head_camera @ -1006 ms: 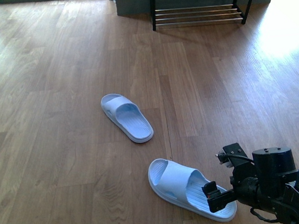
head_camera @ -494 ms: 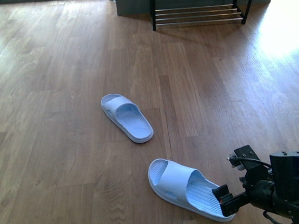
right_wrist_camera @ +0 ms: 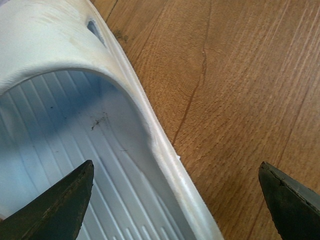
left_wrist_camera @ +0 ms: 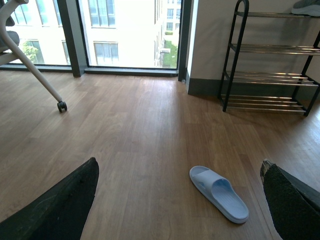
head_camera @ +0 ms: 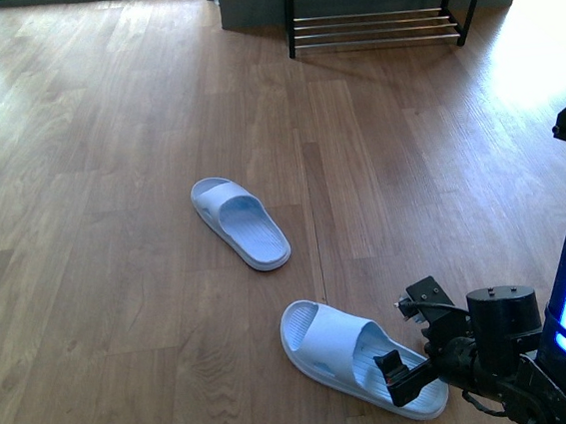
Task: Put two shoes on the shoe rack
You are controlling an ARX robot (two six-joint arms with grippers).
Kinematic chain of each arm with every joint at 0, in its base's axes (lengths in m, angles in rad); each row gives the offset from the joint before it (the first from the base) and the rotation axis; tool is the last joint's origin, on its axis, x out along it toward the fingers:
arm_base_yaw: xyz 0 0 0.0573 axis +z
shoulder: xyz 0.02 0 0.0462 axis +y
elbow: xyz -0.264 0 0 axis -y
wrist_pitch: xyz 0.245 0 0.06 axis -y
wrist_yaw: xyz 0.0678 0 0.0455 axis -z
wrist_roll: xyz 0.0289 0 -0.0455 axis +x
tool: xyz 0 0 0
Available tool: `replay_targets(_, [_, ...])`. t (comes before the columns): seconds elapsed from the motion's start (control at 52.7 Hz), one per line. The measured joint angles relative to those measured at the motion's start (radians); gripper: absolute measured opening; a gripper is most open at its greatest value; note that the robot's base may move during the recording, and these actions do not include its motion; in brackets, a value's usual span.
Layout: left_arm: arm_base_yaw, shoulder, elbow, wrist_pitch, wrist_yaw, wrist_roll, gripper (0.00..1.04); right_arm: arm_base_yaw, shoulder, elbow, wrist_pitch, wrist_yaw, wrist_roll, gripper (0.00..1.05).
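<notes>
On plank floor (head_camera: 106,139) — near slide (head_camera: 334,345), far slide (head_camera: 241,222), rack (head_camera: 375,18).

Bare wooden floor (head_camera: 106,139) runs unbroken from the near slide (head_camera: 341,347) and the far slide (head_camera: 239,221) to the shoe rack (head_camera: 375,23) at the wall, whose lower chrome tiers stand open. The right tool (head_camera: 414,345) hangs over the near slide, wide jaws straddling its side rim. A wheeled chair leg (left_wrist_camera: 37,70) stands by the window (left_wrist_camera: 125,30), well apart from the rack.
</notes>
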Motion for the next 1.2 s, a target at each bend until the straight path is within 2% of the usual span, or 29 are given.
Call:
replay_targets(0.475, [0.0,0.0,0.0,0.0,0.0,0.0,0.95,0.006,0.063,0.173,-0.049,0.013,0.029,0.96])
replay_targets(0.855, [0.0,0.0,0.0,0.0,0.0,0.0,0.95,0.005,0.024,0.146,-0.097,-0.008,0.051,0.96])
replay_targets(1.12, [0.0,0.0,0.0,0.0,0.0,0.0,0.95,0.051,0.002,0.124,-0.097,0.006,0.113,0.96])
replay_targets(1.196, [0.0,0.0,0.0,0.0,0.0,0.0,0.95,0.08,0.0,0.12,-0.075,0.054,0.139,0.96])
